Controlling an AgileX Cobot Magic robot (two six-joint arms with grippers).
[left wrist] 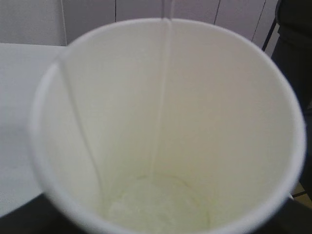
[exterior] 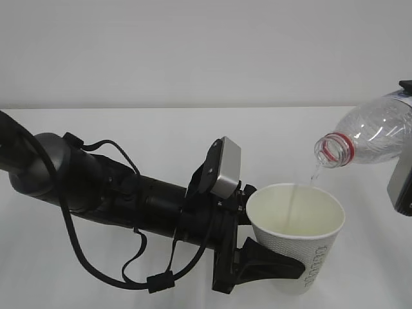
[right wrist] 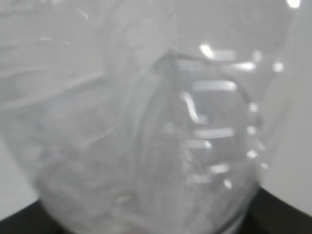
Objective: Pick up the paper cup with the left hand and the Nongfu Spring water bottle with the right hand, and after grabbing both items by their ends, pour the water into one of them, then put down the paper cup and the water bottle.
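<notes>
White tabletop and a pale wall are filling the background. Reaching in almost level from the left of the paper cup (exterior: pixel 297 232), the left hand (exterior: pixel 267 254) is clasping the cup's lower body between its black fingers (exterior: pixel 273 259), holding it upright. Above and right of the cup, the Nongfu Spring water bottle (exterior: pixel 367 136) is tilting mouth-down, and the water (exterior: pixel 293 199) is falling in a thin stream into the cup. The right hand (exterior: pixel 402 174) is gripping the bottle's far end, mostly cut off at the frame edge. Its wrist view is showing only blurred clear plastic.
</notes>
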